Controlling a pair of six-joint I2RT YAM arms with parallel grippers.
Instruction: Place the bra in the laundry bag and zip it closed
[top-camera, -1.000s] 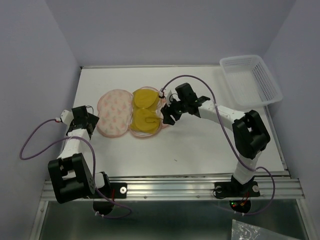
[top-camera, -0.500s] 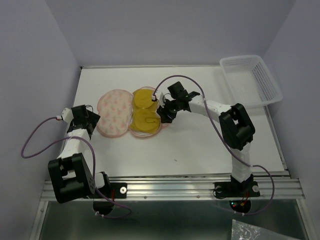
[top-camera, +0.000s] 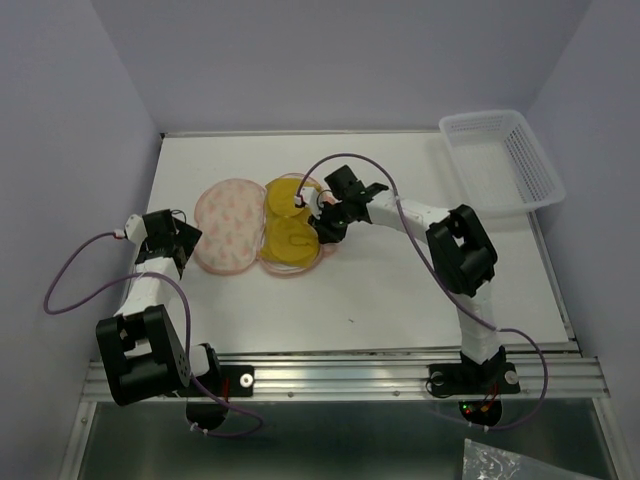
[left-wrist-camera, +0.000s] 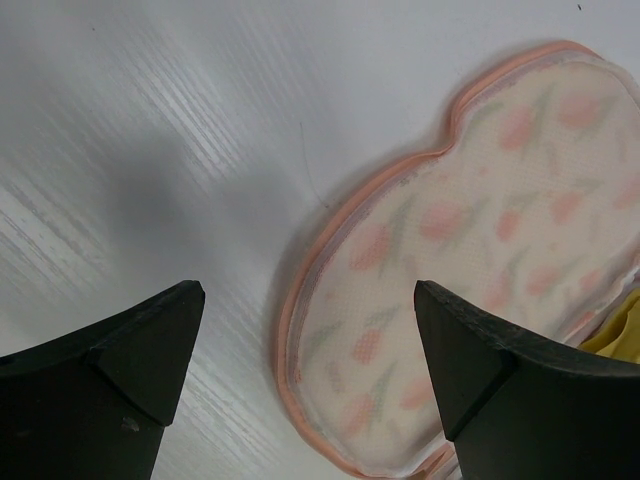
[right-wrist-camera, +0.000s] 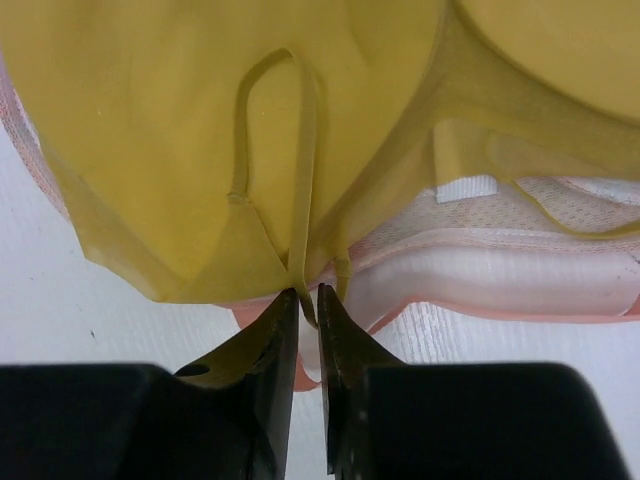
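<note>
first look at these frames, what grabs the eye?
The mustard-yellow bra lies in the right half of the open laundry bag, left of centre in the top view. The right gripper is pinched on one of its thin straps at the bag's right edge; the left gripper sits open by the patterned left half. A white lattice basket sits at the far right corner.

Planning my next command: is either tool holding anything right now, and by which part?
The right tool pinches the bra by a thin strap near the cup's edge. The left tool is open at the laundry bag edge, holding nothing.
</note>
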